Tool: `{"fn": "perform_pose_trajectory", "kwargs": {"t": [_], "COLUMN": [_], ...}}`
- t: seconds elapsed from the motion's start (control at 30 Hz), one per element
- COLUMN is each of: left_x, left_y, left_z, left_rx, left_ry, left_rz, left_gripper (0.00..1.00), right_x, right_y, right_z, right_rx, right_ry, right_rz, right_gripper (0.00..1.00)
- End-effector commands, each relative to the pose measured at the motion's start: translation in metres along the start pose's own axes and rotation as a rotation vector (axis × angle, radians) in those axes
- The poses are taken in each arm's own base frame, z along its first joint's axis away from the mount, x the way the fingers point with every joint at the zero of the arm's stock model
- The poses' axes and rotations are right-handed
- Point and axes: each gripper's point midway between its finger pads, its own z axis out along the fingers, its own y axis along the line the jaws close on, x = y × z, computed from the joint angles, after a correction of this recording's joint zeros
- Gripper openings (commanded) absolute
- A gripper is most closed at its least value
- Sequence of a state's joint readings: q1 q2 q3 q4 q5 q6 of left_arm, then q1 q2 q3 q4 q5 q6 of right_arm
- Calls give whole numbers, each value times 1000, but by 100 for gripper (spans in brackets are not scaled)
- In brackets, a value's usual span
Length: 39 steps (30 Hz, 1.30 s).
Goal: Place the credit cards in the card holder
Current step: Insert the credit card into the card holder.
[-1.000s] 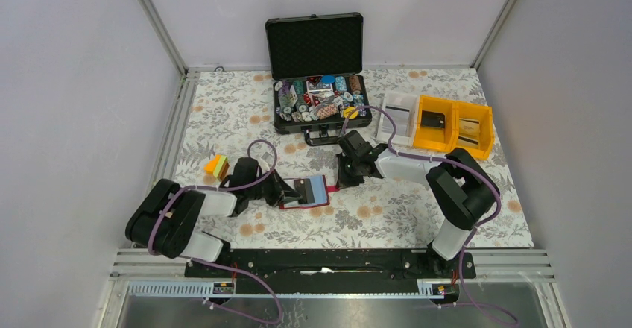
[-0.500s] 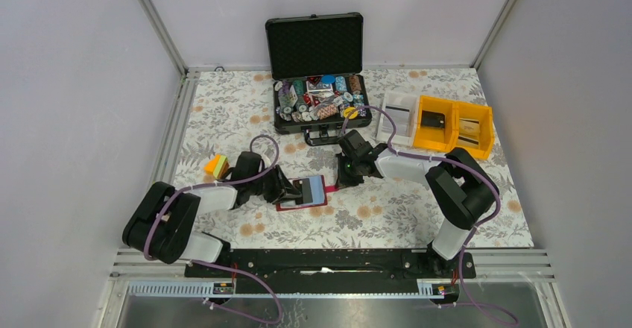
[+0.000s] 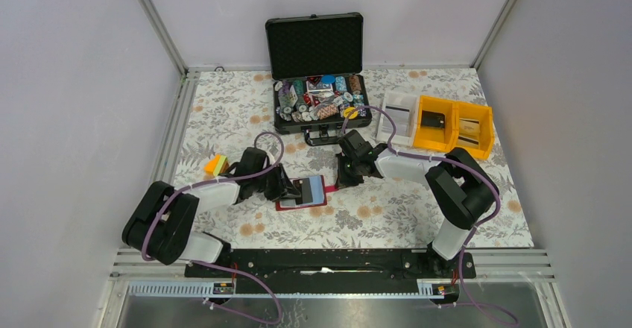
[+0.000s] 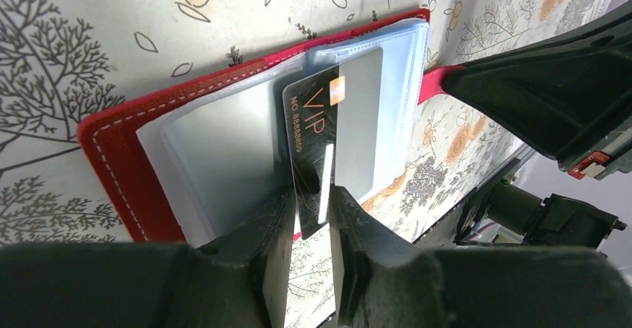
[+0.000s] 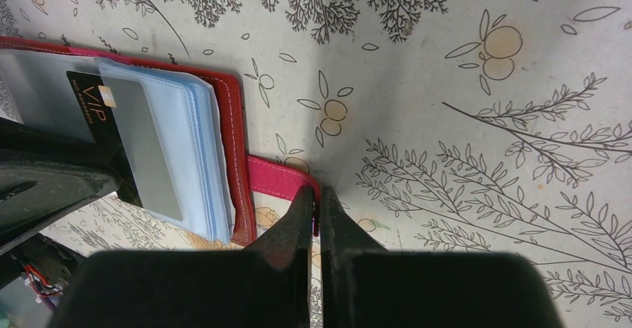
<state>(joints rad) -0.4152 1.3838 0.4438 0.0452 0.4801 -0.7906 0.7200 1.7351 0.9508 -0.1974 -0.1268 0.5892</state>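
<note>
Top external: one unfolded dark red leather-like card holder [image 3: 313, 194], well inside table [image 3: 387, 216] edges.
Left wrist: left gripper [image 4: 313, 194] slightly parted, straddling one black plastic VIP credit card [image 4: 313, 112].
Right wrist: right gripper [image 5: 317, 194] clamped on holder's snap tab [image 5: 276, 177].

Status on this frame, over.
Left gripper, jaws parted round black card, partly in holder. Right gripper shut on holder's tab. Nothing in the way.

card [image 4: 313, 138] on card holder [image 4: 112, 156], case [image 3: 317, 52] behind
</note>
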Motion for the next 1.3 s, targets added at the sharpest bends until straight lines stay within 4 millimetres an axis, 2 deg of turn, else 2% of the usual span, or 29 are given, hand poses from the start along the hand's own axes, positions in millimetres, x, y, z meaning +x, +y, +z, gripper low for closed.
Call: {"fn": "perform_pose_trajectory", "kwargs": {"t": [0.0, 0.4, 0.6, 0.8, 1.07, 1.27], "left_x": [-9, -6, -8, -12, -8, -11], "left_y": [3, -34, -35, -44, -61, -65], "left_z": [7, 25, 23, 20, 24, 23], "left_rx": [-62, -73, -145, -144, -54, -40], "left_ry": [-21, 40, 32, 19, 26, 7], "left_rz": [57, 174, 223, 267, 275, 272], "left_gripper": [25, 23, 24, 24, 25, 25], "right_x": [5, 7, 6, 6, 6, 7], "right_y": [-1, 1, -1, -2, -3, -7], "right_z": [4, 3, 3, 3, 3, 2], "right_rx": [7, -9, 1, 8, 14, 30], "right_ry": [33, 32, 23, 23, 20, 17], "right_rz": [-5, -2, -3, -2, 3, 5], "right_gripper": [0, 0, 0, 0, 0, 0]}}
